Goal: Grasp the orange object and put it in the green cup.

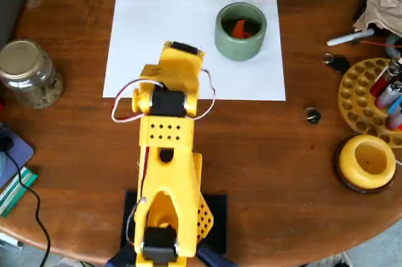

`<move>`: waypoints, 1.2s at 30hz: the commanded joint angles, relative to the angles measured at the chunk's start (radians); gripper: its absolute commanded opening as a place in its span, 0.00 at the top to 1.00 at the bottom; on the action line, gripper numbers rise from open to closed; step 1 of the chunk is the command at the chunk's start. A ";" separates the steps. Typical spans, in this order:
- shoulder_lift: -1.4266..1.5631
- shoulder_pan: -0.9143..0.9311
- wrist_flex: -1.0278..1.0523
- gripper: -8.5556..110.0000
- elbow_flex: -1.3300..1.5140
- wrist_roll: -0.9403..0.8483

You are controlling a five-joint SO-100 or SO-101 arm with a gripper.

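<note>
Yellow arm [166,154] fills the overhead view's middle, folded over one white sheet [144,34]; its gripper is hidden, so opening cannot be told. One orange object [239,27] lies inside one green cup [240,46], beyond the arm, rightward.

Yellow plastic arm [166,154], black motors, red-white cables, perforated panels.
</note>
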 commanded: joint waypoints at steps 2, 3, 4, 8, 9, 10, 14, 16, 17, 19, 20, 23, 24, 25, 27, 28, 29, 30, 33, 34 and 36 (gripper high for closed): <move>0.341 -0.025 0.077 0.93 0.267 -0.089; 0.341 -0.029 0.094 0.93 0.293 -0.095; 0.341 -0.035 0.106 0.93 0.313 -0.121; 0.341 -0.046 0.126 0.93 0.416 -0.232; 0.341 -0.046 0.127 0.93 0.437 -0.256; 0.341 -0.051 0.127 0.93 0.457 -0.262; 0.342 -0.066 0.146 0.93 0.511 -0.268; 0.342 -0.069 0.187 0.93 0.511 -0.270; 0.342 -0.077 0.201 0.93 0.511 -0.270; 0.342 -0.100 0.207 0.93 0.511 -0.275; 0.342 -0.109 0.207 0.93 0.511 -0.279; 0.342 -0.110 0.207 0.93 0.511 -0.281; 0.342 -0.110 0.207 0.93 0.511 -0.281; 0.342 -0.109 0.207 0.93 0.511 -0.281; 0.342 -0.104 0.207 0.93 0.511 -0.281; 0.342 -0.104 0.207 0.93 0.511 -0.281; 0.342 -0.104 0.207 0.93 0.511 -0.281; 0.342 -0.104 0.207 0.93 0.511 -0.281; 0.342 -0.104 0.207 0.93 0.511 -0.281; 0.342 -0.104 0.207 0.93 0.511 -0.281; 0.342 -0.104 0.207 0.93 0.511 -0.281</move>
